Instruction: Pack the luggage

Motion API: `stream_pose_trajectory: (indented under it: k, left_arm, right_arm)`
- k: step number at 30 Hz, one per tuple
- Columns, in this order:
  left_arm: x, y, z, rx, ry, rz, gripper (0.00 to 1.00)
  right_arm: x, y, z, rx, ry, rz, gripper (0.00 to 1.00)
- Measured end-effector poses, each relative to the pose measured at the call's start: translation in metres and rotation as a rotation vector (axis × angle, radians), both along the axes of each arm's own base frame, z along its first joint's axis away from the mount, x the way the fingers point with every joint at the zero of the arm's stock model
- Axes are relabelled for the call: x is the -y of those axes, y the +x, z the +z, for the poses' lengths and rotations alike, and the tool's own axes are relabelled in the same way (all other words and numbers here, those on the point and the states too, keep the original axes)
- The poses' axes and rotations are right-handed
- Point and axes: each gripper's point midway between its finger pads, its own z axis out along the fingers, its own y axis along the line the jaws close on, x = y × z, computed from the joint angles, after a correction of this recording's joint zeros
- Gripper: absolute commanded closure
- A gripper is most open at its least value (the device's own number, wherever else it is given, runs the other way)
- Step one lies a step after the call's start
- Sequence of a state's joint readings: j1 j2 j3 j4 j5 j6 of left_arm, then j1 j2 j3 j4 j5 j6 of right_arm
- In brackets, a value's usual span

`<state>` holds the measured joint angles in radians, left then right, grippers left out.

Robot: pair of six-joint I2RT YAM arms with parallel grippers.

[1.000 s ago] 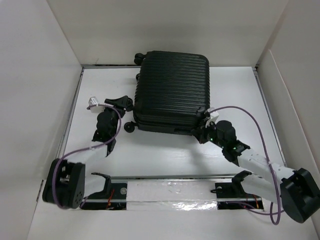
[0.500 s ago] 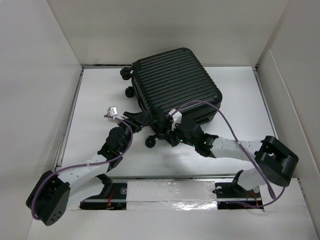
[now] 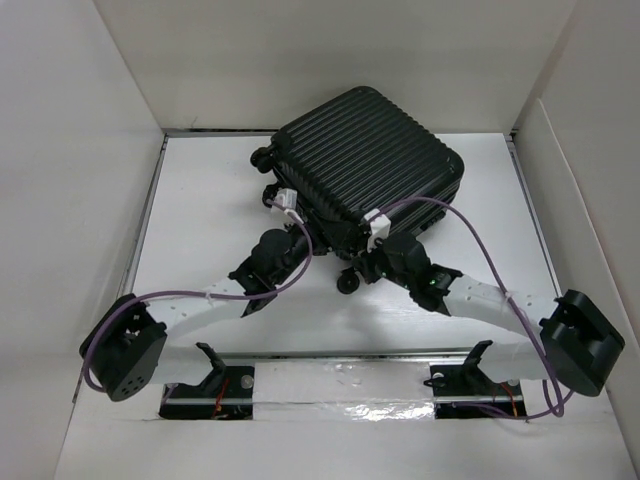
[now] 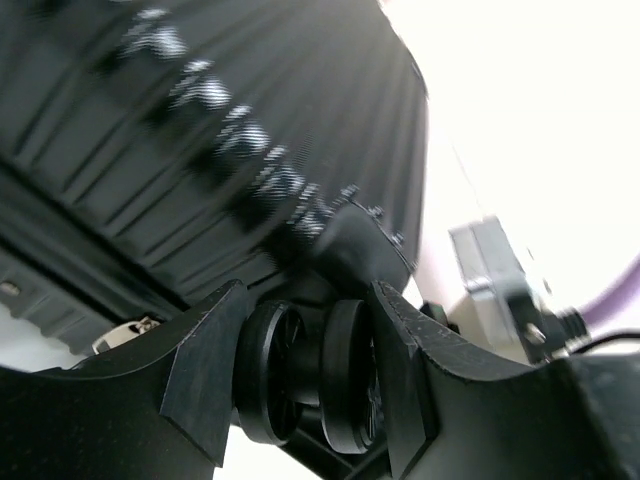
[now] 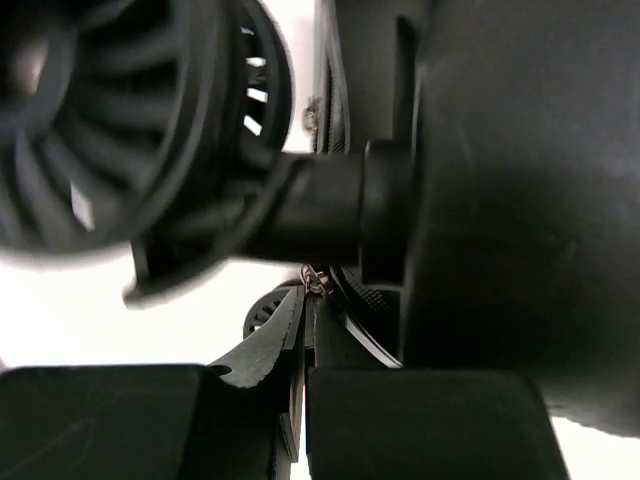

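Note:
The luggage (image 3: 365,160) is a black ribbed hard-shell suitcase, closed and lying turned at an angle at the back of the table. My left gripper (image 3: 300,232) is at its near left corner. In the left wrist view the left gripper (image 4: 310,300) is shut on a twin black caster wheel (image 4: 310,375), one pad on each side. My right gripper (image 3: 372,262) is at the near edge by another wheel (image 3: 348,284). In the right wrist view the right gripper (image 5: 305,300) is shut on a thin metal zipper pull (image 5: 318,283), under a large blurred wheel (image 5: 120,120).
White walls close in the table (image 3: 200,200) on the left, back and right. A metal rail (image 3: 340,385) with the arm bases runs along the near edge. Purple cables (image 3: 480,225) loop over both arms.
The luggage has turned and slid back and to the right. Both arms have moved in to its near left corner, and the left gripper still holds a caster wheel.

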<state>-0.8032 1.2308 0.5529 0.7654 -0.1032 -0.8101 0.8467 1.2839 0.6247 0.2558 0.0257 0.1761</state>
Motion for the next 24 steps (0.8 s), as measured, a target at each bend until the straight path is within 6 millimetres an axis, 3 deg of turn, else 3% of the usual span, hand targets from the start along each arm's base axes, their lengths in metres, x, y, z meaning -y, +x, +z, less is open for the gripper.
stream_pose_trajectory:
  k: [2,5,20,24]
  left_arm:
    - [0.013,0.0,0.002,0.013,0.016,-0.027,1.0]
    - [0.018,0.0,0.002,0.021,0.024,-0.046,1.0]
    - [0.014,-0.014,0.013,0.056,0.035,-0.107,1.0]
    - [0.012,-0.012,0.013,0.055,0.029,-0.109,1.0]
  right_arm:
    - [0.011,0.004,0.0,-0.011,-0.014,-0.022,1.0]
    - [0.012,0.003,-0.002,-0.009,0.007,-0.045,1.0]
    - [-0.025,0.027,-0.009,0.154,0.343,-0.237,1.0]
    - [-0.031,0.035,-0.011,0.208,0.374,-0.298,0.95]
